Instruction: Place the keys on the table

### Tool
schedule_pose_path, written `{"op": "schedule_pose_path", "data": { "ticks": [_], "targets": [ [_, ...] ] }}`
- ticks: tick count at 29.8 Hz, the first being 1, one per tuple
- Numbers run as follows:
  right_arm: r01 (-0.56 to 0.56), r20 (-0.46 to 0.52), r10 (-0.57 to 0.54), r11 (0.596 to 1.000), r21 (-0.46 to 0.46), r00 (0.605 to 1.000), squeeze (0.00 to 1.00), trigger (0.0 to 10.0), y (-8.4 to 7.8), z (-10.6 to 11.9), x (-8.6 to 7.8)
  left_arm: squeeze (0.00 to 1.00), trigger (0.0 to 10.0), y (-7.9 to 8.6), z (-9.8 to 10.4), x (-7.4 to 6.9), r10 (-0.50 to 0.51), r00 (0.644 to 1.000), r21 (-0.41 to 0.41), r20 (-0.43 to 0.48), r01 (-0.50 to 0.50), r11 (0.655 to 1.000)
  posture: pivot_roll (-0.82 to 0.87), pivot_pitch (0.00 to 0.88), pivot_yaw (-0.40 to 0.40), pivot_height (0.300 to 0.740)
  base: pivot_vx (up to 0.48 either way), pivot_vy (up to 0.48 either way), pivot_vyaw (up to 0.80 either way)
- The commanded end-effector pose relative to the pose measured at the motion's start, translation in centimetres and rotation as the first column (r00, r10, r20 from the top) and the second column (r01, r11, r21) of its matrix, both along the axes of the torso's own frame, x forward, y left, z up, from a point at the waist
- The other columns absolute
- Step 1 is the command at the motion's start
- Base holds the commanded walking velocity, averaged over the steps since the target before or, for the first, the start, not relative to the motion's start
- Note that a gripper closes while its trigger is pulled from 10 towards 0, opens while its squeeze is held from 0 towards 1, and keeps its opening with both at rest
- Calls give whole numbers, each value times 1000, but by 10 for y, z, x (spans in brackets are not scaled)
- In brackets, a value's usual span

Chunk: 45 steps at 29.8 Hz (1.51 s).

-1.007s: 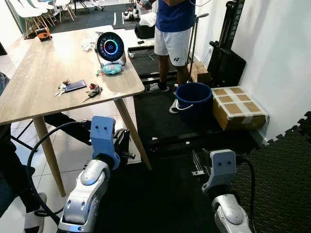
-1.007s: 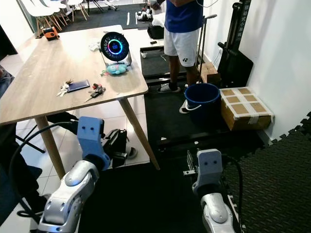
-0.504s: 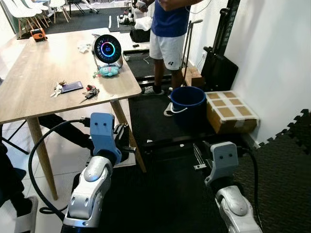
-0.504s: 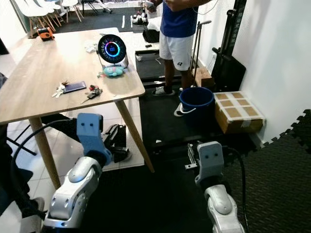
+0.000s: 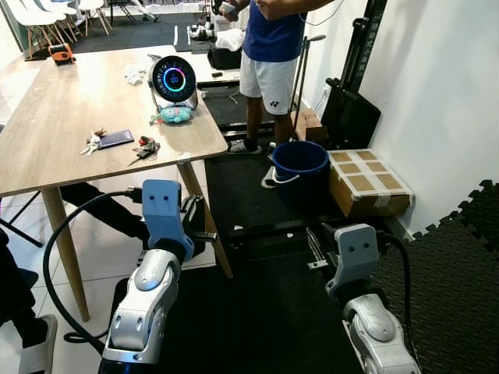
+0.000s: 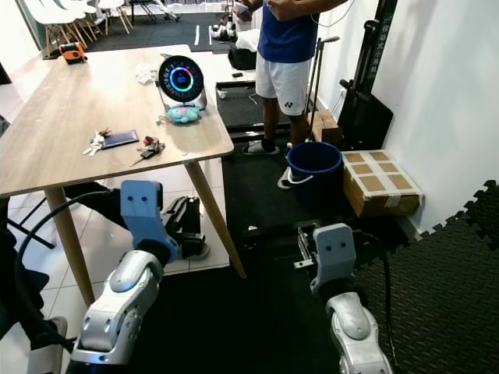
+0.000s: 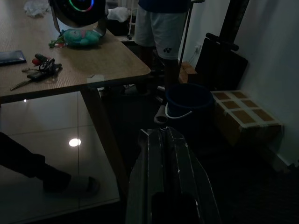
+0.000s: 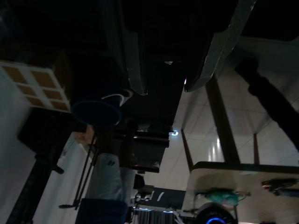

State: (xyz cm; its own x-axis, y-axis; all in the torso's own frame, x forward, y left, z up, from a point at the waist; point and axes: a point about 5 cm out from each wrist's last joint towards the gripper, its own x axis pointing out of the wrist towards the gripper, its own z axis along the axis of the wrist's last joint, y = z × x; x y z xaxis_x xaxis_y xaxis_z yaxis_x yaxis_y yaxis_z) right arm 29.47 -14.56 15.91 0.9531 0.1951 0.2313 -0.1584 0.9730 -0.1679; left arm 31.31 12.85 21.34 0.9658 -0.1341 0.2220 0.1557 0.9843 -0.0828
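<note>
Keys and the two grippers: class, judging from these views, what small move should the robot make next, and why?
Probably a short step back with both arms low, since the placing looks done. The keys already lie on the table beside the phone. The left gripper has its jaws shut on nothing, and the right gripper has open, empty jaws. Both sit below the tabletop.

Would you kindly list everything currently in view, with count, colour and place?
table: one, light wood, robot's left
keys: one dark bunch with red, on table
second keys: one silvery bunch, beside phone
phone: one, dark, on table
round display: one, black, glowing ring, table's right edge
toy: one, teal, under display
bucket: one, blue, floor
box: one, brown cardboard, by wall
people: two, one in blue shirt, white shorts, one in dark trousers at left by table
left gripper: black, shut, low
right gripper: black, open, low
</note>
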Motion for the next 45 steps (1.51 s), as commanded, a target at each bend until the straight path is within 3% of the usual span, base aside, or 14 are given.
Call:
{"op": "schedule_pose_path", "data": {
  "ticks": [1, 37, 45],
  "targets": [
    [0, -17, 0, 1000, 5, 1000, 0, 10000, 0, -4, 0, 0, 10000, -2, 2, -1, 1, 1000, -12, 16, 0, 1000, -14, 170, 30, 740, 428, 0, 0],
    [9, -19, -9, 1000, -1, 1000, 0, 10000, 0, -8, 0, 0, 10000, -2, 1, 1, -10, 1000, 1, 10, 10, 1000, -12, 168, 43, 740, 379, 0, 0],
    [14, -20, -14, 1000, 1, 1000, 0, 10000, -1, -8, -1, 0, 10000, -4, 1, 1, -15, 1000, 0, 9, 15, 1000, -13, 168, 45, 740, 363, 0, 359]
  ]
}}
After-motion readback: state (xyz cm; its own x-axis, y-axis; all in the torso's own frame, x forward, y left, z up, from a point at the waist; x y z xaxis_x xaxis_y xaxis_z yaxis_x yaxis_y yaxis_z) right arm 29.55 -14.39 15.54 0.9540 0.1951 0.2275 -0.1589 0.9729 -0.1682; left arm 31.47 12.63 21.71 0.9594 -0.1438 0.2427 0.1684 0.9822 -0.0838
